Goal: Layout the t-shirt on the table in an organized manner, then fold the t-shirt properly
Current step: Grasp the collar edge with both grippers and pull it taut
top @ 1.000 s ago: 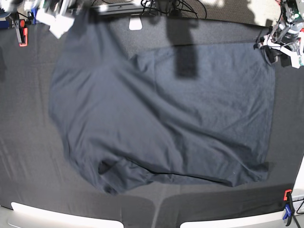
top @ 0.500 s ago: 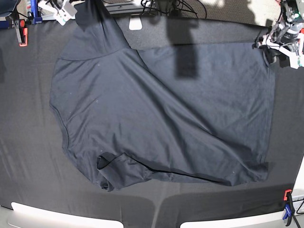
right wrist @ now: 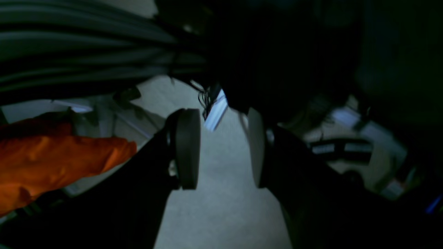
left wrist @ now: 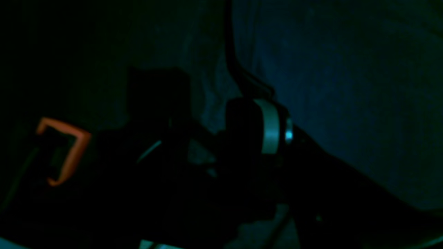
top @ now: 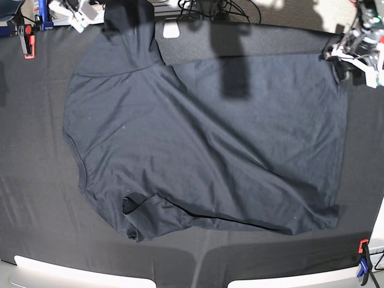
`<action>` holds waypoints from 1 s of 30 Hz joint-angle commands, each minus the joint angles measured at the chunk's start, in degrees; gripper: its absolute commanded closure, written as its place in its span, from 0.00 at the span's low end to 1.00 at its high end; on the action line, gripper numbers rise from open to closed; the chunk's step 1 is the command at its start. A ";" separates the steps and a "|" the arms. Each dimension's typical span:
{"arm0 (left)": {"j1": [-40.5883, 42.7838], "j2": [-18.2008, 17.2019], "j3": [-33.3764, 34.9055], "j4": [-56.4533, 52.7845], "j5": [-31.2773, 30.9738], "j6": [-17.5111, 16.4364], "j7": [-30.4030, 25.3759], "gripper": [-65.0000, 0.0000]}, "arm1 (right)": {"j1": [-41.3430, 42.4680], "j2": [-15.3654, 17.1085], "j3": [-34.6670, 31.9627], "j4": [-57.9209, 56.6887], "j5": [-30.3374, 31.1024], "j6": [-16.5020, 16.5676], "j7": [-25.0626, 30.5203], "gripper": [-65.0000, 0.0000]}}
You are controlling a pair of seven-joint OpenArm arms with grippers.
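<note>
The dark grey t-shirt [top: 198, 138] lies spread over most of the black table [top: 36, 180]. Its far left corner [top: 129, 24] runs up over the table's far edge, and a sleeve is bunched at the front left [top: 141, 216]. My right gripper [top: 81, 15] hovers at the far left, beside that corner. In the right wrist view the right gripper [right wrist: 223, 148] is open, with only pale floor between its pads. My left gripper [top: 351, 57] sits at the shirt's far right corner. The left wrist view is very dark, showing the left gripper [left wrist: 207, 138] with fingers apart over the shirt [left wrist: 346, 86].
Orange clamps grip the table at the far left [top: 28, 45] and front right [top: 363, 255]; one clamp [left wrist: 65, 148] shows near my left gripper. A white object [top: 171, 30] and cables [top: 210, 7] lie along the far edge.
My right gripper has opened and let go of the shirt's far left corner. The lifted cloth has settled onto the table, and that corner now drapes at the far edge. The left arm is still.
</note>
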 commanded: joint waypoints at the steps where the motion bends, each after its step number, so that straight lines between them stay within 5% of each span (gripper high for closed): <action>1: 0.22 -1.31 -0.37 0.83 -0.22 -0.04 -0.17 0.60 | -0.74 1.16 0.35 1.77 1.60 0.73 0.66 0.65; 8: 0.50 -1.92 -0.37 0.81 -1.09 -0.02 0.79 0.59 | 0.13 4.85 0.35 1.77 2.29 0.73 3.52 0.65; 17: 0.46 -1.20 -0.33 0.81 -3.04 -2.45 2.97 0.60 | 3.45 4.90 0.35 1.77 2.75 0.73 3.78 0.65; 25: -0.50 -2.58 -5.07 0.81 -3.30 -2.14 -0.44 0.60 | 3.87 4.87 0.35 1.77 2.73 0.73 3.76 0.65; 30: -0.57 -2.56 -8.17 0.81 -8.72 -2.43 0.76 0.60 | 3.87 4.87 0.35 1.77 2.75 0.73 3.82 0.65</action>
